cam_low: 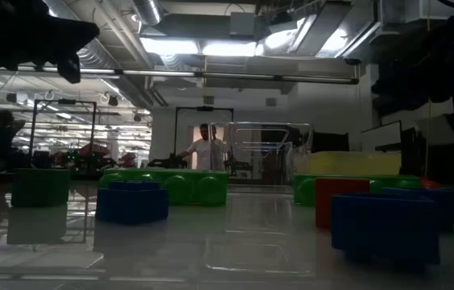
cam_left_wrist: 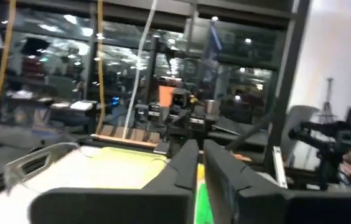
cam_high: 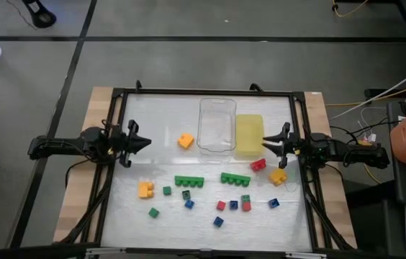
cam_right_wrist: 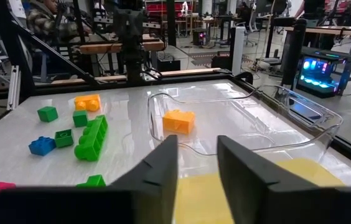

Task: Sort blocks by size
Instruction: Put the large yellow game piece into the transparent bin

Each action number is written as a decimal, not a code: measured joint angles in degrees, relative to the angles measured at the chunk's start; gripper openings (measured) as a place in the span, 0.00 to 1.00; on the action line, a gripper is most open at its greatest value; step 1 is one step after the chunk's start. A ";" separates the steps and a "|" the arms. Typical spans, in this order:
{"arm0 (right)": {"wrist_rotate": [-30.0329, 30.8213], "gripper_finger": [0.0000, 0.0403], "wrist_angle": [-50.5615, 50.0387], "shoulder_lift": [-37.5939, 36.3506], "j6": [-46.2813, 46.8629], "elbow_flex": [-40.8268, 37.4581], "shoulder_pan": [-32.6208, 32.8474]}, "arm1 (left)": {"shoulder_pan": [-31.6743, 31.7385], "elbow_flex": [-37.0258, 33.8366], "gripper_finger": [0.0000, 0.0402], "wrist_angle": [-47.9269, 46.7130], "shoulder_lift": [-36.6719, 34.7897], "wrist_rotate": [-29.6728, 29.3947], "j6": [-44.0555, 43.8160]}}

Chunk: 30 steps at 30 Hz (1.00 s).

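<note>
Orange, green, red and blue plastic toy blocks lie scattered on the white table in the high view, none inside the clear rectangular tray or yellow rectangular tray. Sorting seems unstarted. Left gripper and right gripper hover opposite. Each wrist view shows fingers slightly parted, holding nothing. Next: reach a block.

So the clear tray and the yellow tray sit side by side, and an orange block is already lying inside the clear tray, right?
Not quite. The clear tray and yellow tray do sit side by side, but the orange block lies on the table beside the clear tray, not inside it. The high view shows this.
</note>
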 joint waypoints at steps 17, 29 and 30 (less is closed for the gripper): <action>2.53 0.49 3.46 0.00 -0.07 0.09 -0.01 | 0.00 5.68 0.40 7.15 16.47 -5.83 1.14; 3.51 0.49 3.85 0.00 -0.11 0.13 -0.01 | 0.00 25.03 0.40 -7.04 45.85 -11.50 3.53; 3.51 0.49 3.85 0.00 -0.11 0.15 -0.01 | 0.00 27.08 0.40 -9.82 48.05 -12.74 3.07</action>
